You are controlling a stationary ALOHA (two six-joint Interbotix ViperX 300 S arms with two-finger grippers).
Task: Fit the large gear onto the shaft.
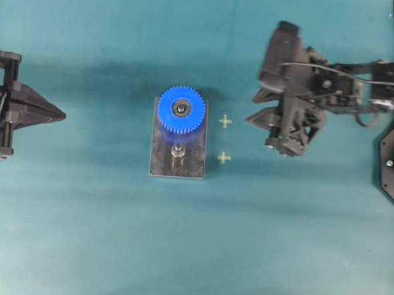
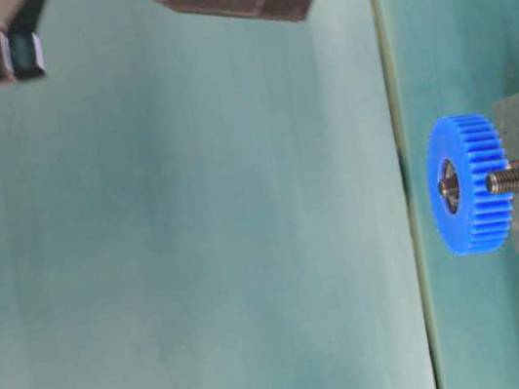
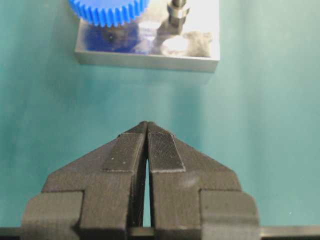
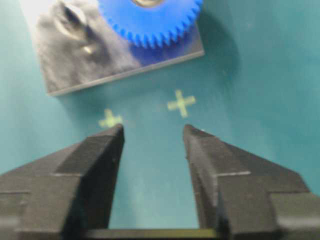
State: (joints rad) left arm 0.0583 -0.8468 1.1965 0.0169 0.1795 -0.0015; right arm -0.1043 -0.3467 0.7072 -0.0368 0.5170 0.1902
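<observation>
Two grippers flank a grey plate (image 1: 161,160) mid-table: the large gear (image 1: 180,110) sits on one peg at its far end, the other shaft (image 1: 177,151) bare. Left gripper (image 1: 60,116) is closed, empty; right gripper (image 4: 152,132) parted, holding nothing.

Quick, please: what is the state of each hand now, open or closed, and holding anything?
Left hand: closed, holding nothing.
Right hand: open, holding nothing; the large gear sits on the plate.

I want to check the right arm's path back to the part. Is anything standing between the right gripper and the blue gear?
Nothing visible does. Between the right gripper and the large gear lie only bare mat and two painted crosses, flat on the surface.
</observation>
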